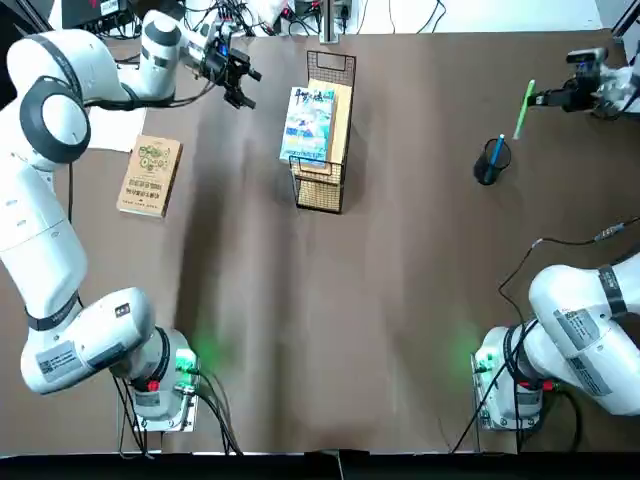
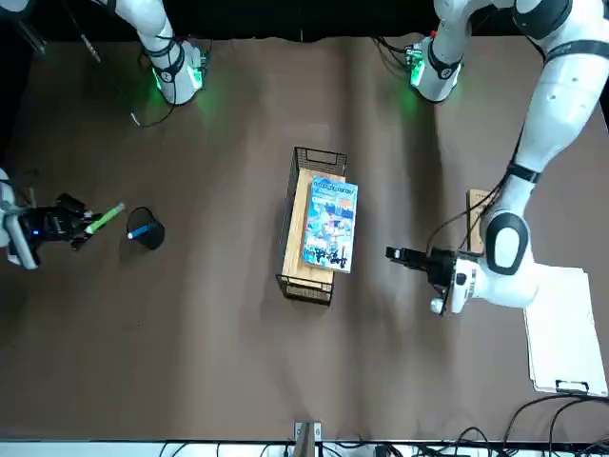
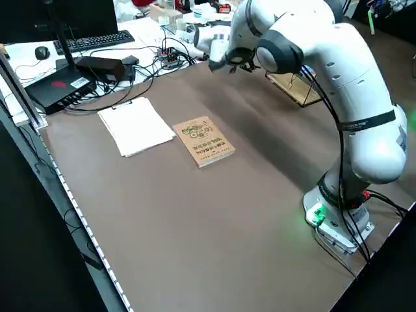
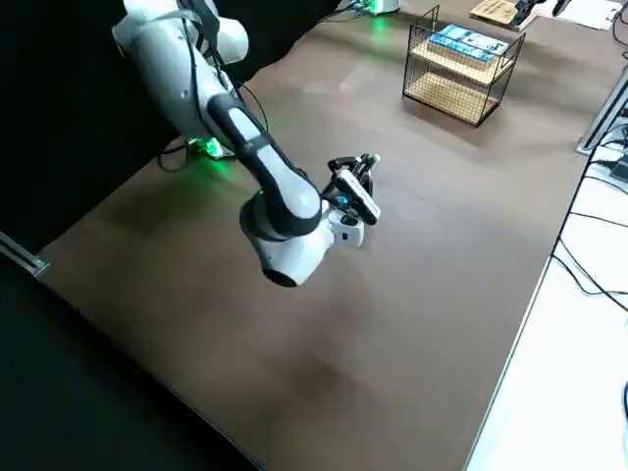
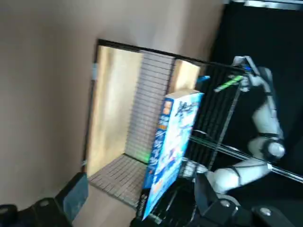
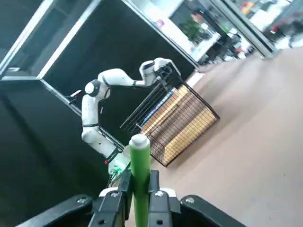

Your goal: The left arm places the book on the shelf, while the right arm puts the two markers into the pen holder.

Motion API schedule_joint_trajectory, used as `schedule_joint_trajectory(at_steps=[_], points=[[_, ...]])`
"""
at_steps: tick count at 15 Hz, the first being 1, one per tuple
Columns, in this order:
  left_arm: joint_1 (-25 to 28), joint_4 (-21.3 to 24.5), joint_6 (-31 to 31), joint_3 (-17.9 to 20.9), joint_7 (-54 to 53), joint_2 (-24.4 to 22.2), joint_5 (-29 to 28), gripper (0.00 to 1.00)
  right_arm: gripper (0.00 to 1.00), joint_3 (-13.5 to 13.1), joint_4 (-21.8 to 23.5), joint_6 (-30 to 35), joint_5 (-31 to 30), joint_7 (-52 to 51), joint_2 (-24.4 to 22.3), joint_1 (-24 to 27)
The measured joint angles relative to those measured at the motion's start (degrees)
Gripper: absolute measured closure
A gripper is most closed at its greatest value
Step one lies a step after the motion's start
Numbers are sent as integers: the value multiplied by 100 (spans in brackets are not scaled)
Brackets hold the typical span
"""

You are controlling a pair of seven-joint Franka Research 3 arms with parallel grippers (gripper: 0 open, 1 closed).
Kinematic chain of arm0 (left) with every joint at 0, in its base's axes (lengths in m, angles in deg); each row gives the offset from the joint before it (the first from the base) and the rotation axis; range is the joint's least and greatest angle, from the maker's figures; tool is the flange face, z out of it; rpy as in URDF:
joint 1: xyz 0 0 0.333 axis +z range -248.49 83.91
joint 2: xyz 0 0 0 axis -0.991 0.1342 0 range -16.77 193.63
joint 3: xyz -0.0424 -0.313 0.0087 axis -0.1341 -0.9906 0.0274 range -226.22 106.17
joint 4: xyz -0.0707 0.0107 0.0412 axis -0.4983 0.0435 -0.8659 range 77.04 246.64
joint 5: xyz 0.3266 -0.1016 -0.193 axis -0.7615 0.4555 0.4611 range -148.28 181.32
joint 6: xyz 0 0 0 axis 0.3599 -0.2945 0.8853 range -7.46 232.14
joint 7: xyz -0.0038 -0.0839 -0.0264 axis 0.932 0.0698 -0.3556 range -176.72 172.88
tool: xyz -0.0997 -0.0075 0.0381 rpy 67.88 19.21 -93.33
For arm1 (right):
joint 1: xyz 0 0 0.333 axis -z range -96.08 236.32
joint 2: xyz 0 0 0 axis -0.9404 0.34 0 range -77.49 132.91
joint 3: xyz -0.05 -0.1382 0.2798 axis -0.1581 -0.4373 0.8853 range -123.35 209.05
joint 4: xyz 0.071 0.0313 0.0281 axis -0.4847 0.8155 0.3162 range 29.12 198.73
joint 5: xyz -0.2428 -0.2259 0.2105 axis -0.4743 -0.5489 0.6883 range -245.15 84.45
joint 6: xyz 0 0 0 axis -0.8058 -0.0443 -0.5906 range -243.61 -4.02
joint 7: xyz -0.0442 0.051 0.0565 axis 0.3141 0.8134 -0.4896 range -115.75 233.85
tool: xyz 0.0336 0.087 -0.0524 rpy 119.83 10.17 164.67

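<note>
Starting at your left in the top view, the tan-brown book point(image 1: 150, 175) lies flat on the matte brown table point(image 1: 330, 330), apart from the task. The left gripper point(image 1: 238, 82) hangs beside the shelf point(image 1: 322, 150), fingers parted and holding nothing. The book point(image 1: 308, 124), a thin glossy paperback, already rests flat on the shelf's pale wooden plank above the black wire mesh, overhanging the left edge. Further right, the pen holder point(image 1: 491, 160), a small round black cup, has the blue marker point(image 1: 497, 152) standing in it. The right gripper point(image 1: 545, 98) is clamped on the green marker point(image 1: 524, 108), a slim smooth rod. You'll judge the cup lies down-left of that marker, well nearer the right arm, so tip it upright over the opening
</note>
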Motion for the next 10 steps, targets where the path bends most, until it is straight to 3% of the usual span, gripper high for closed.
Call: schedule_joint_trajectory(at_steps=[4, 7, 8, 10], points=[[128, -83, -42, -10, 1189, -539, -1374, 1, 83, -20, 101, -98, 28, -776, 408, -34], [154, -85, -60, -12, 2094, -919, -2449, 1, 83, -79, 98, -174, 28, -982, 465, -83], [114, -87, -60, -13, 2651, -1154, -2931, 1, 83, -252, 92, -244, 28, -1236, 465, -211], [125, -91, -60, 4, 2947, -1356, -3322, 1, 83, -475, 93, -255, 28, -1439, 466, -337]])
